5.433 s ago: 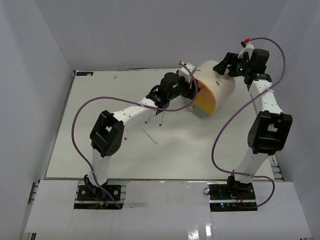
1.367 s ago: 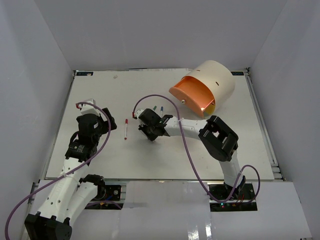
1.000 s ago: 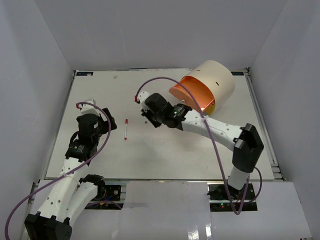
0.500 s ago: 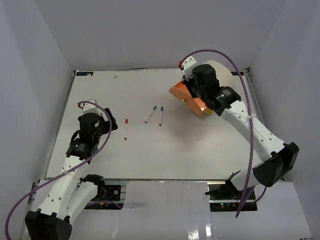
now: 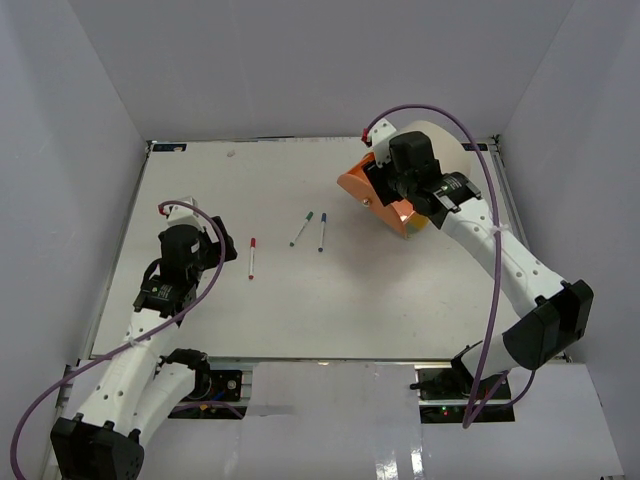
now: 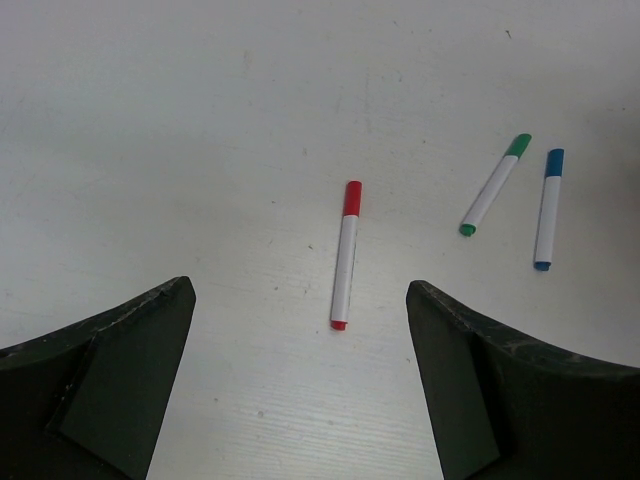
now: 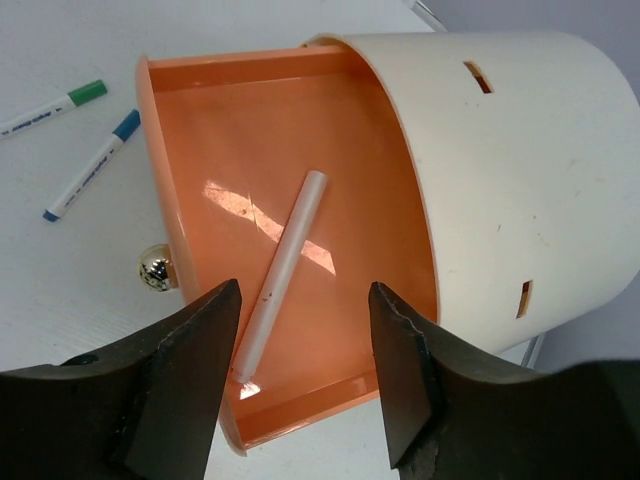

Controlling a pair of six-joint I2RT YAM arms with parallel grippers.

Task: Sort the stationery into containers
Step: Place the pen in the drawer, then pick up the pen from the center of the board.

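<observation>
The cream cylindrical organiser (image 5: 445,150) stands at the back right with its orange-pink drawer (image 5: 372,195) pulled open. In the right wrist view a white pen (image 7: 282,265) lies inside the drawer (image 7: 380,250). My right gripper (image 7: 305,375) is open and empty just above the drawer. A red-capped marker (image 5: 251,257), a green-capped marker (image 5: 301,228) and a blue-capped marker (image 5: 322,231) lie on the table. My left gripper (image 6: 300,370) is open and empty, above the table just short of the red-capped marker (image 6: 345,254).
The drawer's brass knob (image 7: 155,267) points toward the markers. The white table (image 5: 330,310) ends at a metal rail at the front. Grey walls close in the left, back and right. Purple cables loop from both arms.
My right arm swung from the markers at mid-table to the open drawer. A white pen now lies in the drawer. My left arm moved from the organiser to near the red-capped marker.
</observation>
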